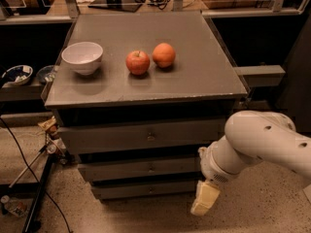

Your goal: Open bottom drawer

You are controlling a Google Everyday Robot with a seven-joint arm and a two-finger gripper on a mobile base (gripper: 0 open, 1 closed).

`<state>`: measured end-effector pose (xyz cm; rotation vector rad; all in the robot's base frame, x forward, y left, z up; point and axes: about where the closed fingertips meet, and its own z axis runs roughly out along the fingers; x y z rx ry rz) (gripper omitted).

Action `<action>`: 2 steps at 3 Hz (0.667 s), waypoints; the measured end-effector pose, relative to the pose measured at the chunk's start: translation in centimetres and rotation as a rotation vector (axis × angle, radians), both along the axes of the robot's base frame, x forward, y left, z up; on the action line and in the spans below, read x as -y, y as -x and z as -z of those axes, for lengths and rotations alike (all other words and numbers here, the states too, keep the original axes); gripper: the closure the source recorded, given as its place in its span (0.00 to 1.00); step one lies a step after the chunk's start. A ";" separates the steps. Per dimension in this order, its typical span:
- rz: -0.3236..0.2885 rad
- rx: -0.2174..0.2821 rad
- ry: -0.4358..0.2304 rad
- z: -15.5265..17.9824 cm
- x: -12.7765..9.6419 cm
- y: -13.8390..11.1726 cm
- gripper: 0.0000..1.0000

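Camera view | gripper (pixel 204 198) just beside bottom drawer (pixel 141 190) right end (contact unclear) | opening: cannot tell

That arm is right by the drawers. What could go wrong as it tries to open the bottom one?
The tool hangs low at the right end of the bottom drawer, well off its centre, so it might miss its grip or catch the middle drawer instead. A hard tug could shake the cabinet and roll the apple or orange.

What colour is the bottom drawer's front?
The flat bottom drawer is plain grey, clearest in the camera view. The cream-tipped gripper hangs beside its right end.
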<state>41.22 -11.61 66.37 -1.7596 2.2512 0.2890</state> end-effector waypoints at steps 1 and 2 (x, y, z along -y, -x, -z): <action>-0.008 -0.023 0.004 1.6 -0.6 0.5 0.00; -0.028 -0.086 -0.042 7.0 -2.7 0.4 0.00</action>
